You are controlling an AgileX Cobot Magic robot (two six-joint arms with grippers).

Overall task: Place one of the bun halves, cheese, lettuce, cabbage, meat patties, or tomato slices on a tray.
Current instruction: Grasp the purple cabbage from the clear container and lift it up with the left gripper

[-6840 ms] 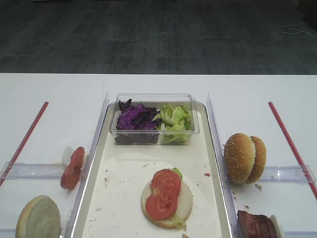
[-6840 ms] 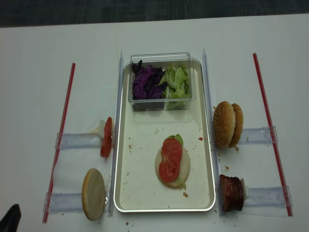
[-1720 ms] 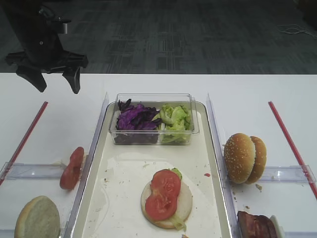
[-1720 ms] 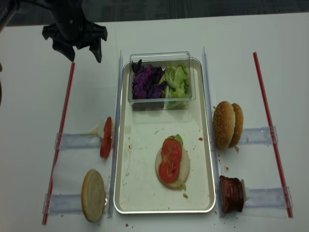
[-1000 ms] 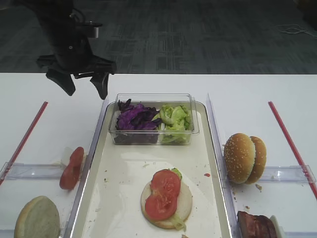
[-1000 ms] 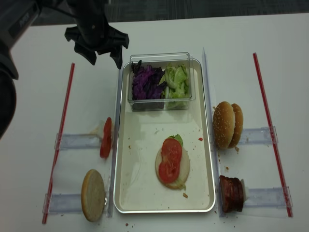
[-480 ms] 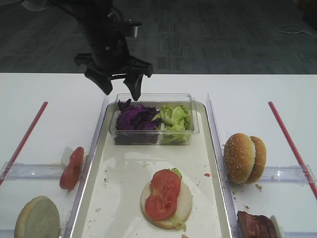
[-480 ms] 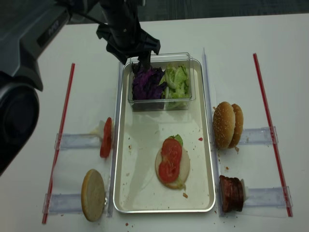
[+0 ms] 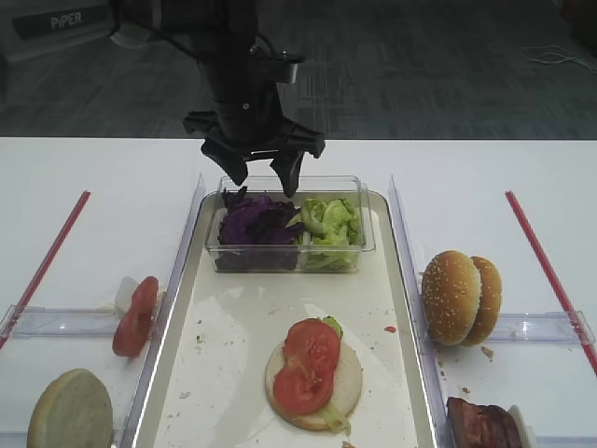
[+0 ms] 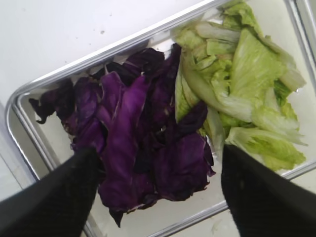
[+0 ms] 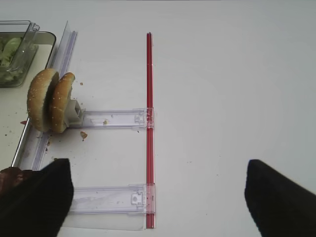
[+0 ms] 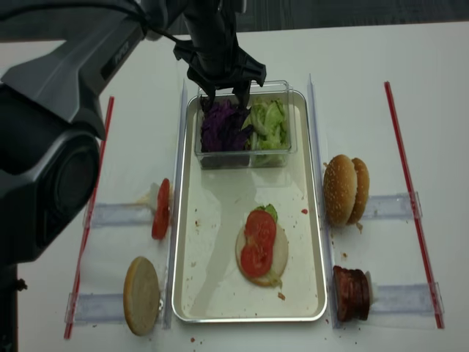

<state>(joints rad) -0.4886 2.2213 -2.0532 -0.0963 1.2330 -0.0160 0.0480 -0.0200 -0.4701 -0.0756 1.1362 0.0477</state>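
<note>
Nearest on the tray (image 9: 177, 392) sits a pale bun half (image 9: 347, 373) topped with lettuce and two tomato slices (image 9: 306, 366). Farther back, a clear tub (image 9: 290, 262) holds the cabbage (image 9: 254, 224) — purple shreds beside green lettuce (image 9: 328, 224). Above the cabbage hangs the left end effector (image 9: 262, 173), fingers spread wide, holding nothing. The right end effector (image 11: 158, 197) — also spread wide — hovers over the surface (image 11: 222, 98).

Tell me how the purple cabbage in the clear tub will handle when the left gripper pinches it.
The cabbage lies in thin, curled, overlapping leaves, so it will probably flop and crumple. A pinch by the open left gripper may lift several tangled shreds at once. It looks light; one dark strip overlaps the lettuce, so some might come along.
</note>
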